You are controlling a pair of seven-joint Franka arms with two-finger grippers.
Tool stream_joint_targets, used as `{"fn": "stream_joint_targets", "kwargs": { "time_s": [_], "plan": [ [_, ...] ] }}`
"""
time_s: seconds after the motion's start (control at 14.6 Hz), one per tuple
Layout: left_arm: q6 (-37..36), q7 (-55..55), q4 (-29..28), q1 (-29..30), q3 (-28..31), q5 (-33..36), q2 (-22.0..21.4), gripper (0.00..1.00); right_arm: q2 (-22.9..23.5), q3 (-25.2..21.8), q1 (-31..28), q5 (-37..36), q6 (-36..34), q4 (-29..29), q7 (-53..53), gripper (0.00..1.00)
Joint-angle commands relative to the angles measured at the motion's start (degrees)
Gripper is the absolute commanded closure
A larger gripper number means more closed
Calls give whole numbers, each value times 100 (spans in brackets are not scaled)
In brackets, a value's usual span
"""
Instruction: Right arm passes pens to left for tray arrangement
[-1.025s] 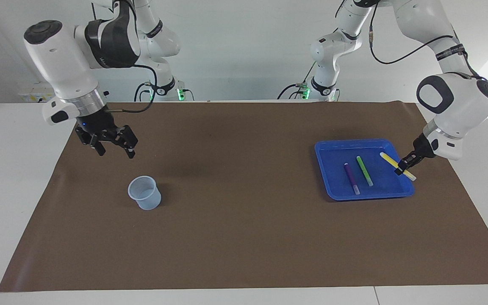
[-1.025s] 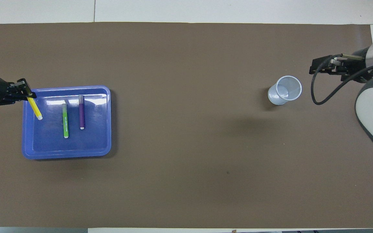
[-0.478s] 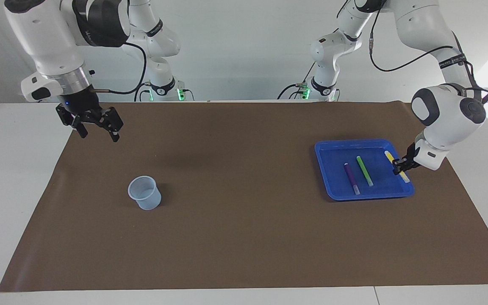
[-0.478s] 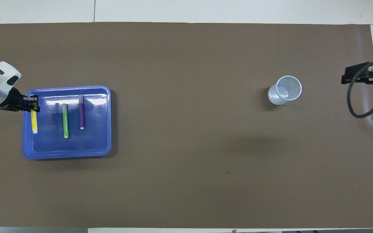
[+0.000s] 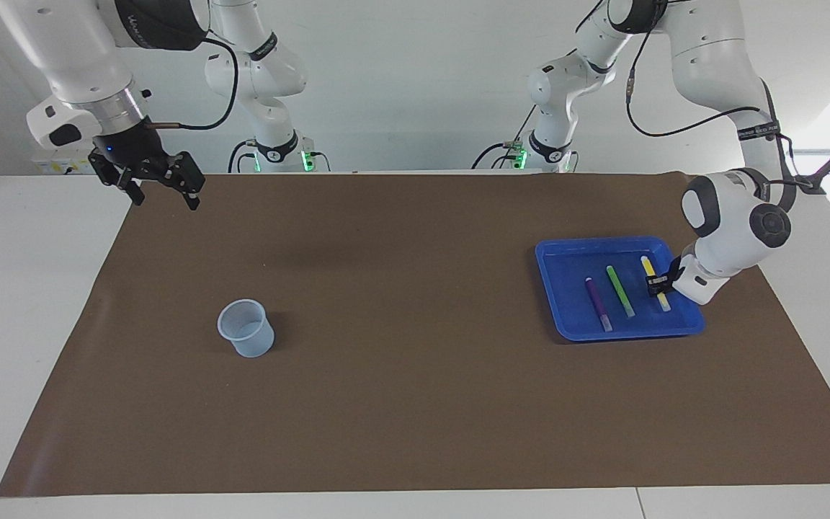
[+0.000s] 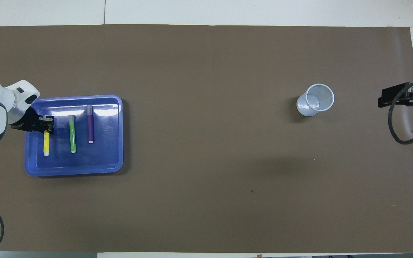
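The left claw (image 5: 658, 282) is clamped on the yellow pen (image 5: 654, 282), low inside the blue tray (image 5: 566, 317) at the left arm's end of the counter (image 5: 415, 404). The yellow pen runs lengthwise toward and away from the robots, pale tip nearer them, parallel to the green pen (image 6: 72, 133) and purple pen (image 6: 90, 124) beside it. Print on the green pen is unreadable. The right claw (image 5: 163, 189) waits, spread wide, above the counter's edge, well apart from the clear plastic cup (image 5: 246, 329).
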Motion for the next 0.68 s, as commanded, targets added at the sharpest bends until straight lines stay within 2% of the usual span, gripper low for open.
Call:
{"fn": "stream_joint_targets", "kwargs": {
  "time_s": [0.0,0.34,0.62],
  "plan": [
    [320,54,-253,29,27,120,-122,1,4,19,-14,11,-69,37,0,0],
    [285,62,-131,-32,18,120,-139,0,22,37,-14,-24,-95,143,132,0],
    [-30,62,510,-357,-26,120,-314,0,4,37,-14,-42,-34,64,159,0]
  ]
}}
